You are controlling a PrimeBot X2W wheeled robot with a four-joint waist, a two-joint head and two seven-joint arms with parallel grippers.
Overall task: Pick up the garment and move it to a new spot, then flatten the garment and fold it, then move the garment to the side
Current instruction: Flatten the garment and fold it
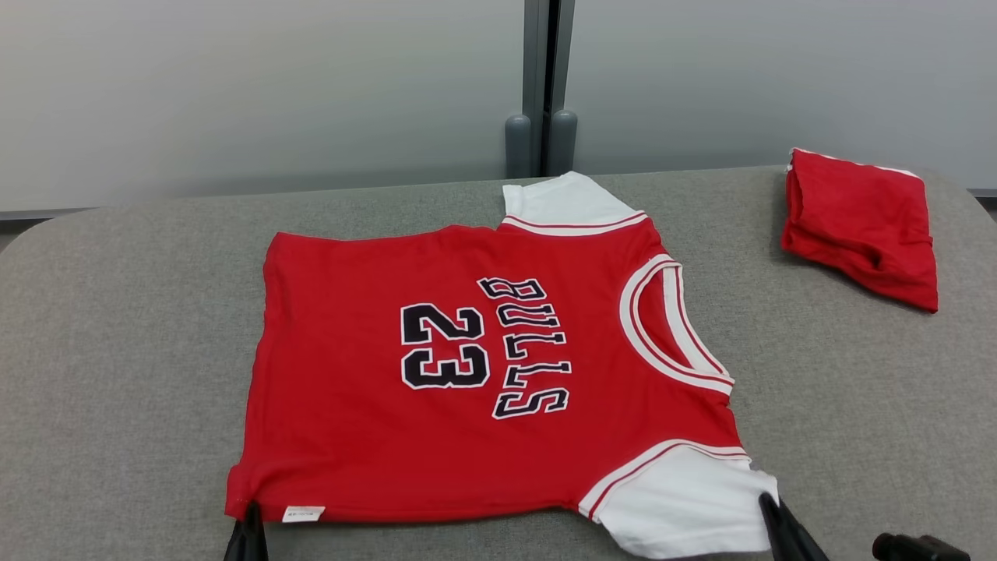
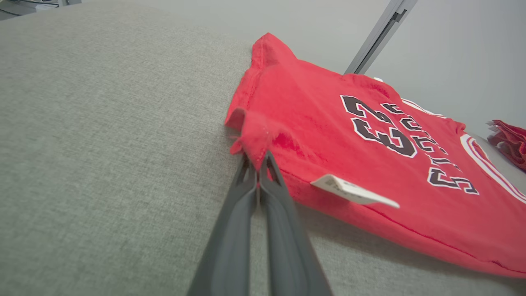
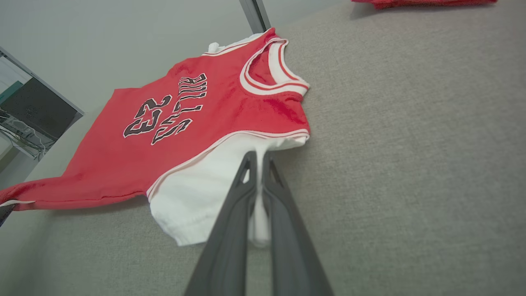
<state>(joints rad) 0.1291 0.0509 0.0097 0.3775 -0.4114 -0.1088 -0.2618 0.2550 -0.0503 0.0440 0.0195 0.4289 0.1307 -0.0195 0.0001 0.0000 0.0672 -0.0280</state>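
Note:
The garment is a red jersey with white sleeves and "BULLS 23" in black, spread flat on the grey table, neck to the right. My left gripper is shut on the garment's near left hem corner, which is bunched up between the fingers. My right gripper is shut on the near white sleeve, its fingers pinching the sleeve edge. A white label sticks out from the hem beside the left fingers.
A folded red cloth lies at the table's far right. The grey padded table has bare room left of the jersey. A grey post stands behind the far edge. A dark part shows at the lower right.

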